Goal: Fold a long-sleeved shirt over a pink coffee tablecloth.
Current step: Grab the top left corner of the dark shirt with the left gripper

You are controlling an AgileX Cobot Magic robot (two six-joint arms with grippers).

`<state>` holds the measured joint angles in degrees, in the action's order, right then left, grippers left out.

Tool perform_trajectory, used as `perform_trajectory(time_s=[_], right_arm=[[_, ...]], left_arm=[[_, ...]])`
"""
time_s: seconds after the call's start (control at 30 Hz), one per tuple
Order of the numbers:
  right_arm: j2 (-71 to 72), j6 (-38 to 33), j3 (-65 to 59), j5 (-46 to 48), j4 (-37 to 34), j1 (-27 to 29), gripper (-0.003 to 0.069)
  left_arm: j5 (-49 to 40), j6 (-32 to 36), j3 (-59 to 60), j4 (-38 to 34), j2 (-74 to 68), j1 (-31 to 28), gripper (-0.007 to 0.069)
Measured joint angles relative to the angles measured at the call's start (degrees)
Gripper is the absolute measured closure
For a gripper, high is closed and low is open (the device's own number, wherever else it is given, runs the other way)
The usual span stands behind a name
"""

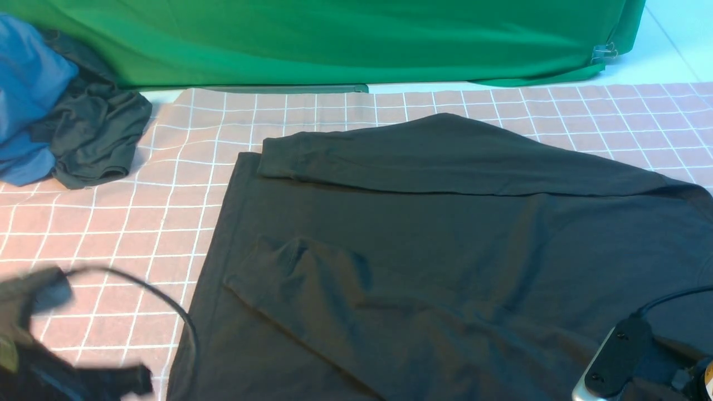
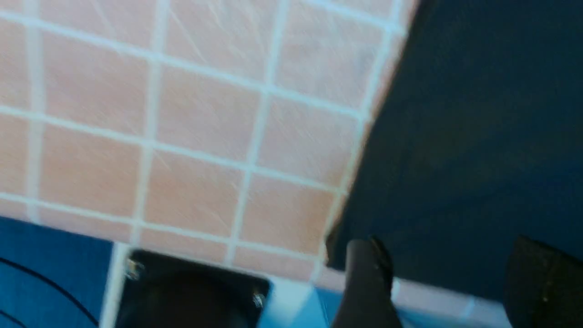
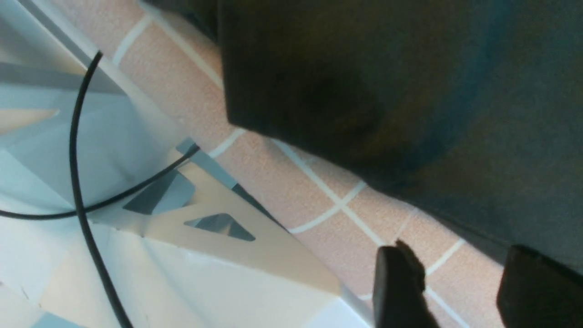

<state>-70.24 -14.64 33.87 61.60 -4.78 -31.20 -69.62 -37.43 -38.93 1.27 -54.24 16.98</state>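
Left fingers (image 2: 364, 278) and right fingers (image 3: 396, 287) spread, shirt (image 1: 445, 250) on tablecloth (image 1: 139, 234)

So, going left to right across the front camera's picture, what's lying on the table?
blue cloth → dark grey garment → bare pink checked tablecloth → black long-sleeved shirt

From where I stand, the open ground is left of the long-sleeved shirt (image 1: 445, 250). A broad stretch of bare pink coffee tablecloth (image 1: 139, 223) lies there, wide enough to pass over. At the shirt's far left, a heap of dark grey garment (image 1: 94, 133) and blue cloth (image 1: 28, 94) blocks the corner. Behind the shirt, a narrow bare strip ends at the green backdrop cloth (image 1: 334, 44). At its near left, the left arm (image 1: 55, 379) and a looping black cable (image 1: 167, 301) crowd the way. At its near right, the right arm (image 1: 618, 351) hangs over the fabric.
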Motion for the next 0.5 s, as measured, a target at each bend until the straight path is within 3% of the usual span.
perform_trajectory(time_s=[0.1, 0.17, 0.23, 0.27, 0.3, 0.37, 0.43, 0.5], right_arm=[[0.0, 1.4, 0.0, -0.2, 0.0, 0.0, 0.0311], [0.0, 1.9, 0.0, -0.8, 0.0, 0.0, 0.0308], [0.0, 2.3, 0.0, -1.1, 0.0, 0.0, 0.0308], [0.0, 2.3, 0.0, -1.1, 0.0, 0.0, 0.0308], [0.0, 2.4, 0.0, -1.2, 0.0, 0.0, 0.0308], [0.0, 2.6, 0.0, -0.8, 0.0, 0.0, 0.0308], [0.6, 4.1, 0.0, 0.2, 0.0, 0.0, 0.0332], [2.5, 7.1, 0.0, 0.5, 0.6, 0.0, 0.0414]], left_arm=[[4.1, -3.9, -4.9, 5.0, -1.4, 0.0, 0.0200], [8.9, -5.6, -11.6, 6.4, -5.9, 0.0, 0.0260], [11.2, -2.1, -18.3, 3.6, -11.9, 0.0, 0.0370], [11.4, -2.1, -18.9, 3.6, -12.5, 0.0, 0.0383], [12.7, 2.5, -22.9, 0.4, -17.3, 0.0, 0.0478], [15.0, 5.2, -26.8, -1.8, -23.0, 0.0, 0.0564], [16.6, 6.6, -31.1, -2.5, -28.7, -0.6, 0.0601], [16.9, 7.2, -35.6, -2.9, -33.9, -2.0, 0.0611]])
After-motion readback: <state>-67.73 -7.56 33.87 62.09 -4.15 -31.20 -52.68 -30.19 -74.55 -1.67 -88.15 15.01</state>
